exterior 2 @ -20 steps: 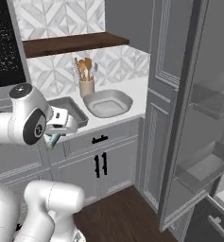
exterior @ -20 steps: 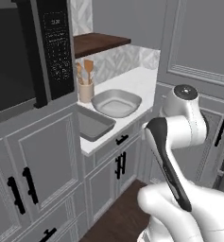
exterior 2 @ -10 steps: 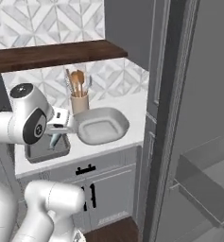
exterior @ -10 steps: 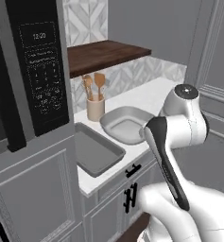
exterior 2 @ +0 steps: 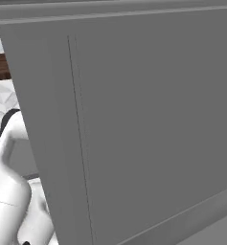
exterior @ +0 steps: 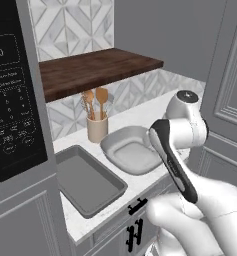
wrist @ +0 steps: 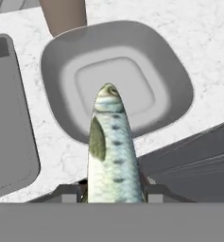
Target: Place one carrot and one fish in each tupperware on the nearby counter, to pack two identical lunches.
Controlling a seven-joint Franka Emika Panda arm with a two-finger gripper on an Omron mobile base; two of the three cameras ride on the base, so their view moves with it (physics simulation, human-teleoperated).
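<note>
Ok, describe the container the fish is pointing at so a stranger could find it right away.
On the white marbled counter, below the dark wooden shelf, stands a beige utensil holder. Just in front of it sits the shallow grey squarish container with rounded corners, paler and rounder than the darker rectangular tray beside it.

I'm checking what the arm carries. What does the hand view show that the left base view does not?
Hand view alone: a fish clamped in the gripper, pointing at the container below. Left base view alone: the wooden shelf, the microwave panel, utensils standing in the beige holder. Both: the rounded grey tupperware, the flatter one beside it, the white counter.
</note>
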